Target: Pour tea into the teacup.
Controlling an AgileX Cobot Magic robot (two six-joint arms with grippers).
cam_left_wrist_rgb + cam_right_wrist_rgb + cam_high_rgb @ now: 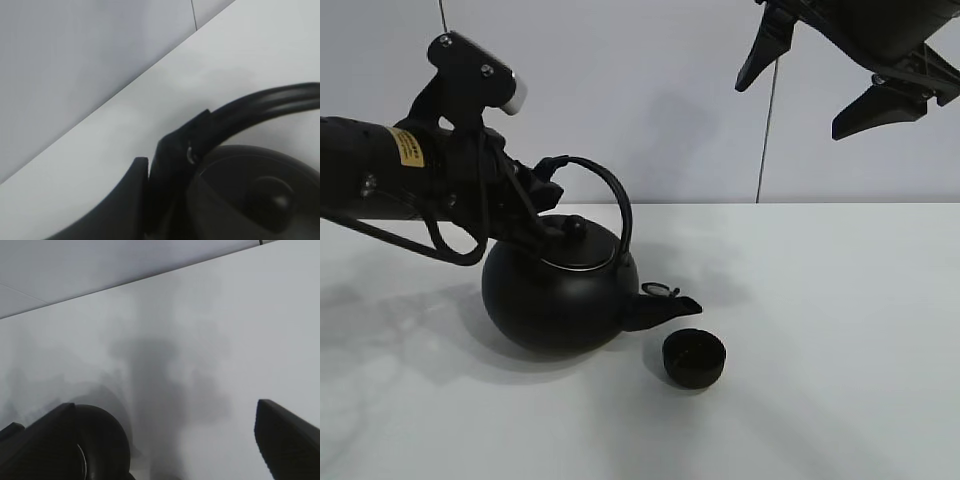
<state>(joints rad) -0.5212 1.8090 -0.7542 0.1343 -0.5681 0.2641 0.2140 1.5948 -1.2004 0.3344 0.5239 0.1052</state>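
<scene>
1. The left arm reached in roughly level from the side of the kettle (558, 295) away from its spout. The left gripper (546, 182) was clenched on the kettle's arched handle (612, 195), low on the arch and just above the lid.
2. The right arm hung high above the kettle's spout side, well apart from it. The right gripper (788, 110) was spread wide and held nothing.
3. The round black kettle leaned a little, spout (662, 308) angled down. I could not tell whether its base touched the tabletop (840, 300).
4. The teacup (694, 358) stood upright on the tabletop just beside the kettle, right under the spout's tip and not touching it.
5. The tabletop was white, with soft shadows around the kettle. Behind the kettle rose a pale wall (670, 100) with a thin dark line running down it.
</scene>
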